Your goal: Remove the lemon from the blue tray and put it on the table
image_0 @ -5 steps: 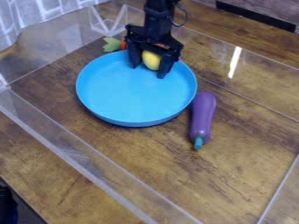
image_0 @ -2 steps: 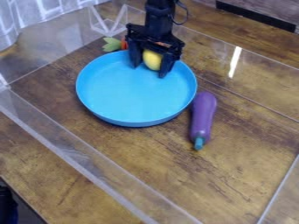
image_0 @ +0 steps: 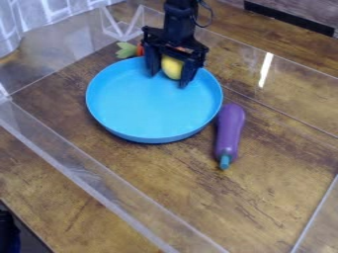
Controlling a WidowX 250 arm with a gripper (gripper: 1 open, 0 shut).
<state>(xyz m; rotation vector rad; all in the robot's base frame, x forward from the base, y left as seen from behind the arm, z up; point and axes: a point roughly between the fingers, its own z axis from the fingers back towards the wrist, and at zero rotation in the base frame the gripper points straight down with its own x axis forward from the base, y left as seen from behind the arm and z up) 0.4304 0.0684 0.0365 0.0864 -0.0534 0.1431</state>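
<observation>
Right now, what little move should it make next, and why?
Probably close the pincer gently: its fingers stand open on either side of the lemon, which sits at the far edge of the blue tray and must come off it.

Even, moderate light; small soft picture.
Bright glare streak on bench (image_0: 145, 198), upper right; fine detail blurred.

From my station, I see the lemon (image_0: 172, 67) at the tray's (image_0: 152, 104) far edge, the eggplant (image_0: 228, 133) right of the tray on the table (image_0: 158, 193).
</observation>
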